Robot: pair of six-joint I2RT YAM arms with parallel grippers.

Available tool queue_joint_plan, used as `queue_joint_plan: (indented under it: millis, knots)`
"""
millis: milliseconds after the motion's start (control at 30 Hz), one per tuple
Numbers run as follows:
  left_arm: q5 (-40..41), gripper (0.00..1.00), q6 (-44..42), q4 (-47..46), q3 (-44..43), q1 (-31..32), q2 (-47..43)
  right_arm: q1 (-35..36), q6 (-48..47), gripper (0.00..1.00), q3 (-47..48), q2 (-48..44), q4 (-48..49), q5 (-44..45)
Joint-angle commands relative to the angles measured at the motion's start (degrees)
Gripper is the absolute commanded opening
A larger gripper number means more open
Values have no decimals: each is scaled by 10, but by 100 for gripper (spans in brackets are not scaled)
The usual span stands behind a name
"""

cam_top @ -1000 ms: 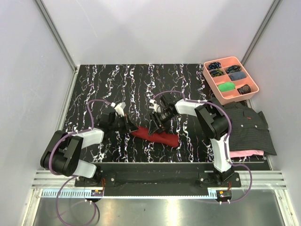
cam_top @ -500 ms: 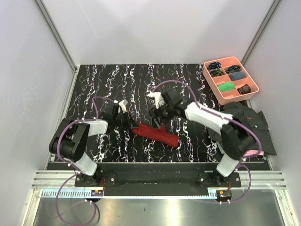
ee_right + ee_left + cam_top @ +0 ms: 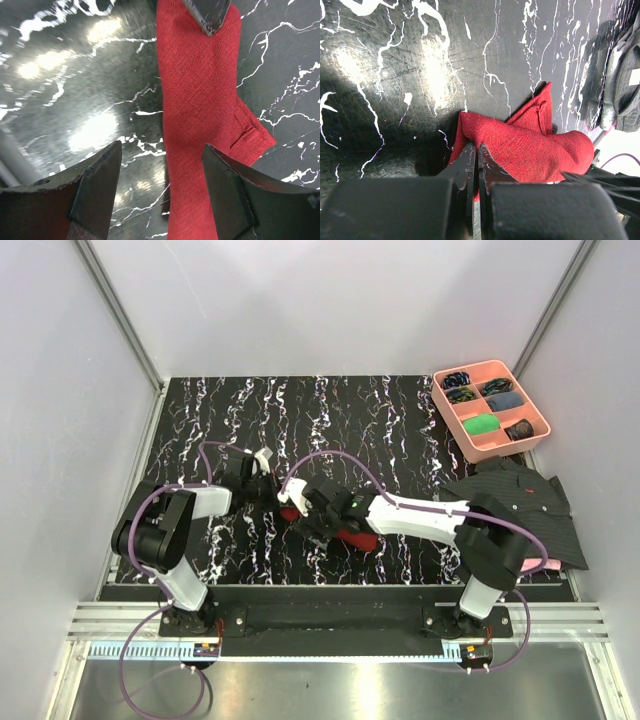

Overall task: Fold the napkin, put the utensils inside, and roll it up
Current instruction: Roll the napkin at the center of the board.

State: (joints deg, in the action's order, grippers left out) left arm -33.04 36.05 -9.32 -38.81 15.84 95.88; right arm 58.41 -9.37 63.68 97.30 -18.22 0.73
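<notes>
The napkin (image 3: 345, 532) lies as a narrow dark red roll or bundle at the table's front middle. It also shows in the left wrist view (image 3: 530, 147) and the right wrist view (image 3: 200, 100). My left gripper (image 3: 272, 498) is shut at the napkin's left end, its tips (image 3: 476, 147) pinching the cloth's edge. My right gripper (image 3: 305, 508) is open and hovers just above the same end, its jaws (image 3: 161, 147) spread across the napkin's edge and the bare table. The fork and spoon are not in view.
A pink tray (image 3: 535, 440) with several rolled items stands at the back right. A dark striped shirt (image 3: 520, 502) lies at the right over a pink cloth (image 3: 520, 566). The shirt also shows in the left wrist view (image 3: 626, 85).
My right arm has swung from beyond the napkin's middle over to its left end, close to my left gripper. The left gripper has stayed at that end. The napkin has barely shifted.
</notes>
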Motion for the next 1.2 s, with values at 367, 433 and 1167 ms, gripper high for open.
queue_joint_plan:
  millis: [367,433,1167]
  knots:
    - [-12,0,-6,1,-21,-5,10,-9,-30,72,11,91,33,76]
    - [-12,0,-6,-1,-22,-4,5,-26,-21,71,12,100,26,54]
    - [39,75,-37,0,7,-5,-155,-171,72,39,63,124,-63,-339]
